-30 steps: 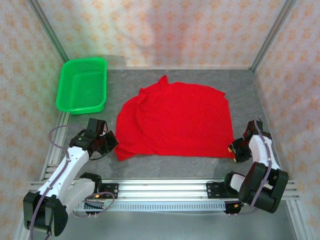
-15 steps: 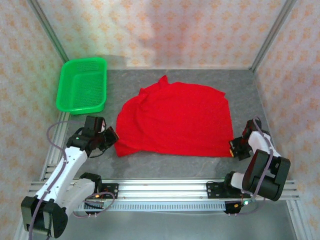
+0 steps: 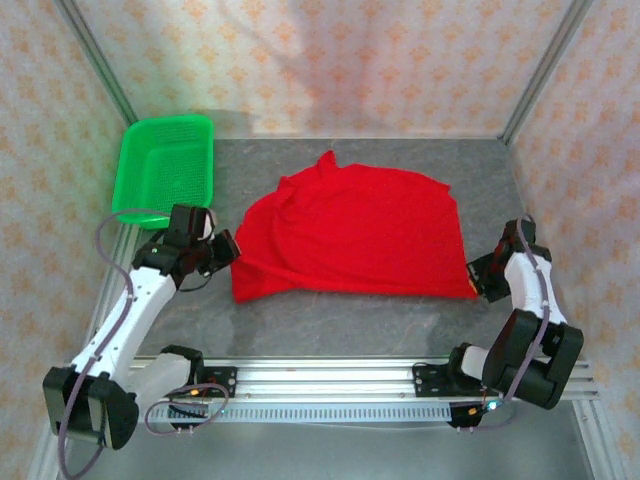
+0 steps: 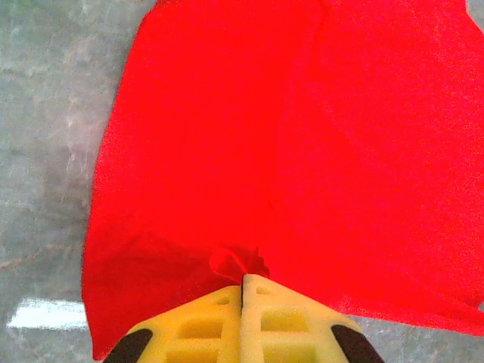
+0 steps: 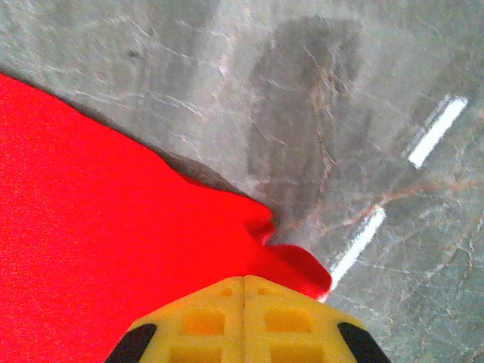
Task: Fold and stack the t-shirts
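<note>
Bright red soft cloth t-shirt held by two corners.
It lies right of the green plastic mesh basket, its near edge lifted; the left tool and right tool each pinch one corner tight, likely to fold it over.

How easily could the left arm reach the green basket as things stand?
Probably not freely: the left gripper is shut on a corner of the red t-shirt and would drag it along. Otherwise the green basket sits close, nothing between.
</note>
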Robot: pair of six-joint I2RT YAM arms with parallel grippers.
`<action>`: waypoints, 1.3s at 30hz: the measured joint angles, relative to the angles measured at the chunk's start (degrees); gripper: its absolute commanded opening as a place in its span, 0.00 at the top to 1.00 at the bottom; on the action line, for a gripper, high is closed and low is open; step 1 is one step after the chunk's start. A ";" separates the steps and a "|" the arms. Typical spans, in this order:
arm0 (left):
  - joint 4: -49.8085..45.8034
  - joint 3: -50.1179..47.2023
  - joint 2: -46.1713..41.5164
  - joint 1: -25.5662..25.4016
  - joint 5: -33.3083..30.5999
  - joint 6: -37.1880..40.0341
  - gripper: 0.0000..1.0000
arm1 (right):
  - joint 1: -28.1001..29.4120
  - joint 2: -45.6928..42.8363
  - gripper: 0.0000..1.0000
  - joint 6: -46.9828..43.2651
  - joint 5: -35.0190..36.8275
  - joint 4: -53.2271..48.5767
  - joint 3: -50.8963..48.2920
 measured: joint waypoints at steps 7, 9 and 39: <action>0.24 5.81 7.65 0.00 0.02 5.44 1.00 | 0.13 6.08 1.00 -2.23 -0.02 0.09 5.22; 0.31 7.08 9.68 -0.20 0.00 6.54 1.00 | 0.33 7.80 1.00 -2.80 -0.17 0.31 6.16; 2.82 5.25 9.42 -0.74 0.02 7.32 1.00 | 1.73 1.29 0.55 1.64 -3.80 -0.83 -9.90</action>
